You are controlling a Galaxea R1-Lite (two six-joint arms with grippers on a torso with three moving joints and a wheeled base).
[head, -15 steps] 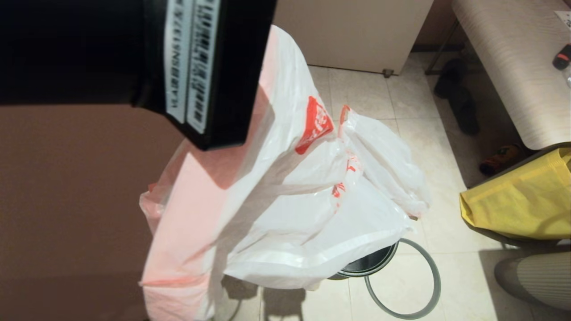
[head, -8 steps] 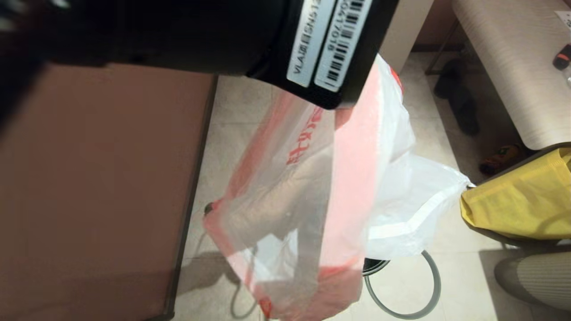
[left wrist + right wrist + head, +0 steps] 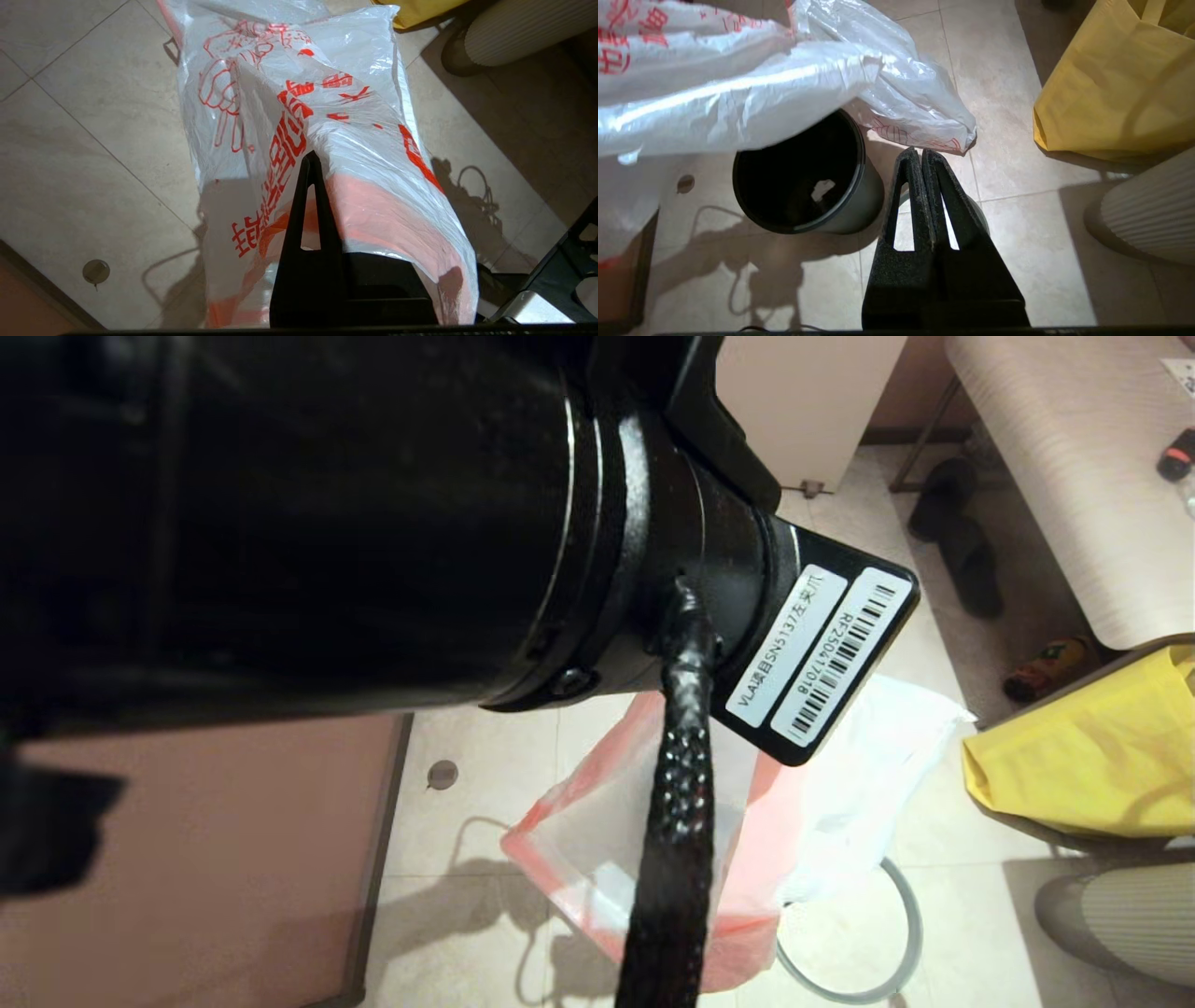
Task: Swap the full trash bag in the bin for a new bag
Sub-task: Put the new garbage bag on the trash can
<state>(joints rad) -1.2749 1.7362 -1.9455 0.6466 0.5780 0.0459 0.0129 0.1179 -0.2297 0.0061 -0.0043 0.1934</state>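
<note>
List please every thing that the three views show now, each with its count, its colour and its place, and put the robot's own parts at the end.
new bag: one, translucent white with a pink-orange hem and orange-red print, hanging from the left claw above the bin.
bin: one, black inside and grey outside, on the floor tiles, no bag in it.
hoop: one, grey, flat on the floor beside the bin.
fabric bag: one, yellow, on the robot's right.
ribbed object: one, pale grey, near the yellow bag.
bench: one, light wood pattern, far right.
shoes: dark, under the bench.
left claw: one, black, shut on the new bag.
right claw: one, black, shut, holding nothing, beside the bin.
</note>
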